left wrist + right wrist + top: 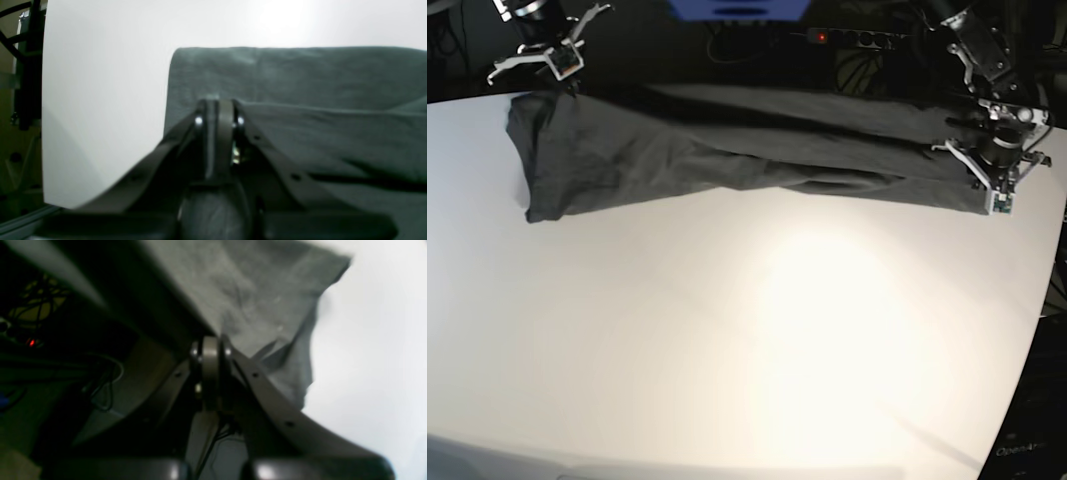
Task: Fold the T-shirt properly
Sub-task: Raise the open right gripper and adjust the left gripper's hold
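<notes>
Both end effectors you run are clamped on the T-shirt [727, 150]: left end effector [983, 172] pinches one end; right end effector [549, 72] the other. It stretches across the white tabletop [757, 340].

Camera set: one overhead base view, two wrist views.

Your base view looks down from the near side across the whole white counter [757, 330], with the T-shirt [727, 160] along its far edge and an arm at each end. Each wrist view sits just behind its own hand, left hand [218, 103] and right hand [210, 340], looking along the fingers, very close and blurred. All three share the shirt and counter.
</notes>
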Robot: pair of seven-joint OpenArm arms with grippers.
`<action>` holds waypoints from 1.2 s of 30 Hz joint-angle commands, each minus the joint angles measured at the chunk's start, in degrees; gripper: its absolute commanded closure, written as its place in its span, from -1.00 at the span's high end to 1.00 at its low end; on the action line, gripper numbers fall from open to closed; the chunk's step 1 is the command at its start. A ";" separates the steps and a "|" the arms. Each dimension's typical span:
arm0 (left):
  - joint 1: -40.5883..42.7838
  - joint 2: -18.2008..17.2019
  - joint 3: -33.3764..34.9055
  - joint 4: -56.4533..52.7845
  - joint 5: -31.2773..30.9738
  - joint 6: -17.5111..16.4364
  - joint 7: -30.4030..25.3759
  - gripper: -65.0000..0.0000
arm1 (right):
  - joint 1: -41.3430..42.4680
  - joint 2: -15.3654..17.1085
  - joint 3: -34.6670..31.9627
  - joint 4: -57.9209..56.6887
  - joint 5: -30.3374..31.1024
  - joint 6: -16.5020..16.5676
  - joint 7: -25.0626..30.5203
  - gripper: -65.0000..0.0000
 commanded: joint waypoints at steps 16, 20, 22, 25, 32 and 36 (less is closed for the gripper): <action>-0.02 -0.78 -0.43 1.66 -0.10 0.34 -1.08 -0.92 | 2.25 0.23 0.34 -7.12 0.95 -0.56 1.45 -0.96; -0.02 -0.78 -0.43 1.66 -0.10 0.34 -1.08 -0.92 | 2.33 0.23 0.34 -8.70 0.95 -0.56 1.45 -0.96; 0.06 -0.78 -0.43 1.66 -0.10 0.34 -1.08 -0.92 | 2.33 0.23 0.34 -9.58 0.95 -0.56 1.45 -0.96; 0.06 -0.78 -0.43 1.66 -0.10 0.34 -1.08 -0.92 | 2.33 0.23 0.16 -10.02 1.04 -0.56 1.45 -0.96; 0.24 -0.78 -1.58 1.66 -0.10 0.34 -0.99 -0.92 | 2.42 0.23 0.16 -10.02 1.04 -0.56 1.45 -0.95; 0.41 -0.69 -3.25 1.75 -0.10 0.34 -0.99 -0.92 | 3.65 0.23 0.43 -10.98 0.95 -0.56 0.93 -0.95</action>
